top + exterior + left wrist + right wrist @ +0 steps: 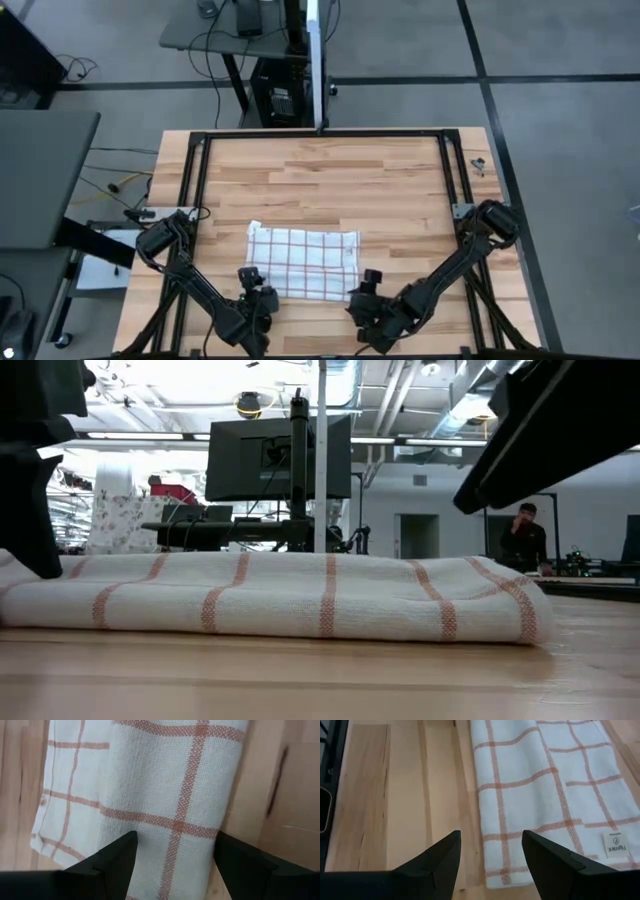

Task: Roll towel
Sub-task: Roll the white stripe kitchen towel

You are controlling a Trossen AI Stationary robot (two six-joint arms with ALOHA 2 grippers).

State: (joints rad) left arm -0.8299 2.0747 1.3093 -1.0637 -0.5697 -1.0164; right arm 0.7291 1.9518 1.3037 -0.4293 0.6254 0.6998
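Observation:
The towel [303,262], white with reddish-brown grid lines, lies on the wooden table [330,180] near its front edge. Its near long side is turned over into a thick band [300,600]; the rest lies flat on the wood. My left gripper [175,865] is open at the towel's near left part, one finger on each side of the thick band [170,795]. My right gripper [492,860] is open at the towel's near right corner, above the towel's edge [490,870] and the bare wood beside it. My left gripper slants down from the near side with its fingers across the thick band. I cannot tell whether they touch the cloth.
A black metal frame [320,135] runs round the table top, with a pole [318,60] at its far edge. Bare wood lies beyond the towel toward the far edge. A person [522,530] stands far off in the room.

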